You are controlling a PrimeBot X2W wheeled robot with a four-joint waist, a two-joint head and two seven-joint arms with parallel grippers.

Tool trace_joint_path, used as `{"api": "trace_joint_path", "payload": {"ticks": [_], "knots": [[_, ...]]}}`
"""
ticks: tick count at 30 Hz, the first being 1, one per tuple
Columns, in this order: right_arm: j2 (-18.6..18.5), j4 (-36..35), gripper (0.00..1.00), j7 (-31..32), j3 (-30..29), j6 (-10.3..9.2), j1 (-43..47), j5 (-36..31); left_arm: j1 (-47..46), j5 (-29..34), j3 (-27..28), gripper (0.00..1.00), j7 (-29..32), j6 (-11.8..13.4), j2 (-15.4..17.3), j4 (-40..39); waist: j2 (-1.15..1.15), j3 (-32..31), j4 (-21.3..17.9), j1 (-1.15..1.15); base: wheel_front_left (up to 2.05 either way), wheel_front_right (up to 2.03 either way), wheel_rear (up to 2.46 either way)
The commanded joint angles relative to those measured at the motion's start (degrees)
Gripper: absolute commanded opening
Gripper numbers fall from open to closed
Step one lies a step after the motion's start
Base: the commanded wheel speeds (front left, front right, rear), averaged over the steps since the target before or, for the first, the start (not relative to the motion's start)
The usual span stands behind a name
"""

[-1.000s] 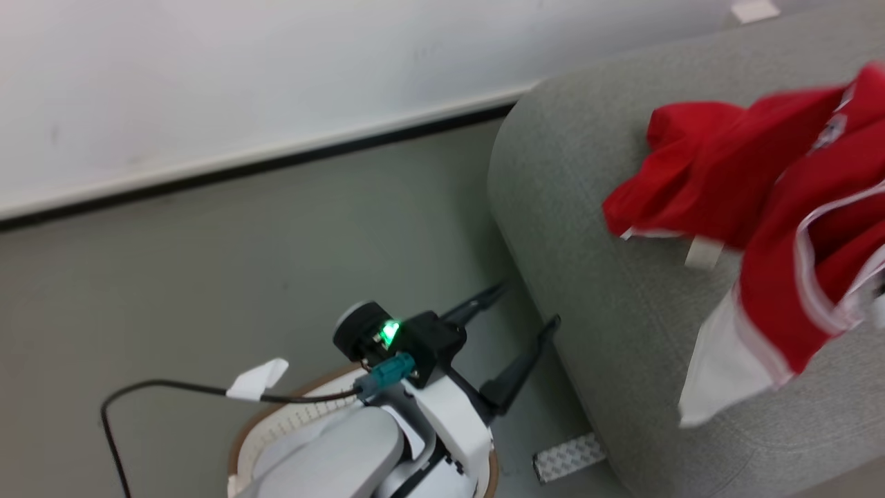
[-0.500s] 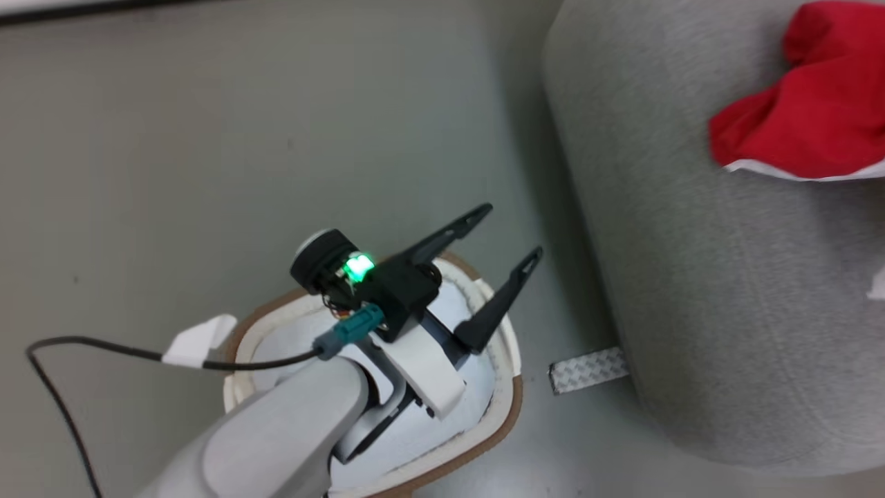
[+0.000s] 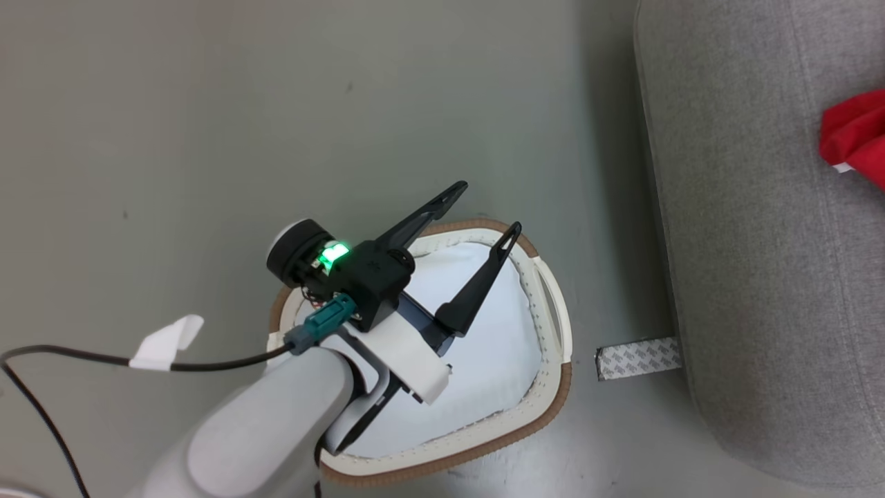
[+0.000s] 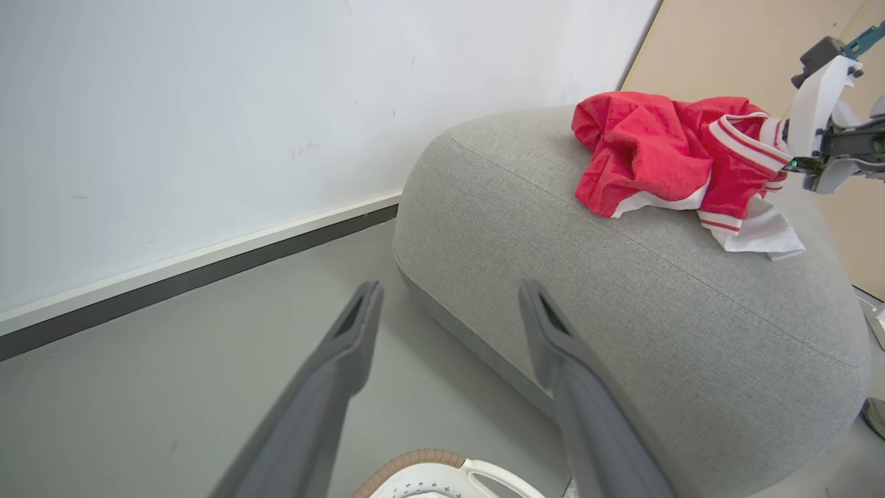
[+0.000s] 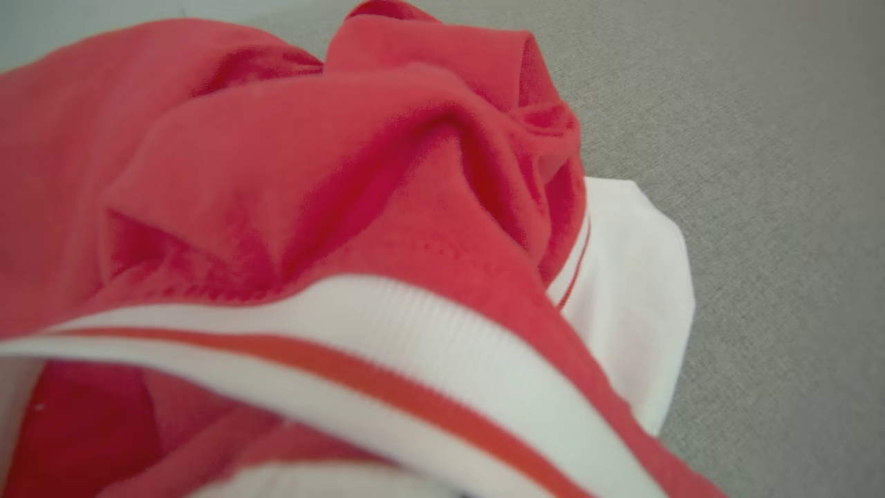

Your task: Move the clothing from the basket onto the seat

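1. Red fabric garments with white panels and striped trim point(image 4: 657, 152) lie in a crumpled heap on top of the large light grey upholstered sofa seat point(image 4: 622, 311). They are well apart from the oval white plastic laundry basket with a brown rim point(image 3: 553, 325), which stands on the floor beside the seat.
2. What shows of the basket's inside is plain white cloth point(image 3: 498, 332), though the left forearm covers part of it. I judge the carrying nearly over, with the last load being set down.
3. The left claw point(image 3: 487, 207) hovers over the basket's far rim, its two dark fingers spread wide and holding nothing.
4. The right claw point(image 4: 802, 164) sits at the edge of the heap. Its fingers are lost in the folds, which press close in the right wrist view, so I cannot tell whether it grips the cloth or has let go.
5. The next move calls for that claw to open fully and lift away without snagging a hem, then a check under the left arm.
6. A black cable with a white tape tag point(image 3: 166, 335) trails over the floor, and a strip of patterned tape point(image 3: 636, 356) lies between basket and seat. Neither stands in the way.
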Motion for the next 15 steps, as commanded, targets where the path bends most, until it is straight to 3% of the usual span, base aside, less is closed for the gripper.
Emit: {"api": "trace_joint_path", "payload": {"ticks": [1, 2, 3, 5, 15], "knots": [[-0.74, 0.83, 0.25, 0.55, 0.68, -0.13, -0.66, -0.22, 0.64, -0.34, 0.01, 1.0, -0.65, -0.06, -0.25, 0.36, 0.0, -1.15, 0.23, -0.02, 0.0, 0.0, 0.0], [-0.72, 0.73, 0.47, 0.84, 1.34, -0.13, -0.62, 0.03, 0.71, -0.55, -0.05, 1.0, -0.77, -0.08, -0.4, 0.69, 0.0, -1.75, 0.26, -0.02, 0.0, 0.0, 0.0], [-0.82, 0.45, 0.75, 0.94, 1.75, -0.13, -0.58, 0.63, 0.88, -0.74, -0.07, 1.0, -0.86, -0.09, -0.67, 1.06, 0.0, -2.45, 0.28, -0.02, 0.0, 0.0, 0.0], [-1.25, 0.72, 1.0, 2.22, 2.39, -0.13, 0.18, 1.59, 1.62, -1.71, -0.2, 1.0, -1.29, -0.22, -1.37, 1.94, 0.0, -4.59, 0.39, -0.02, 0.0, 0.0, 0.0], [-5.69, -0.39, 1.0, 18.88, 8.66, -0.13, 7.85, 4.1, 7.28, -4.82, 0.23, 1.0, -4.44, 0.57, -4.47, 7.35, 0.0, -20.48, 1.85, -0.02, 0.0, 0.0, 0.0]]}}
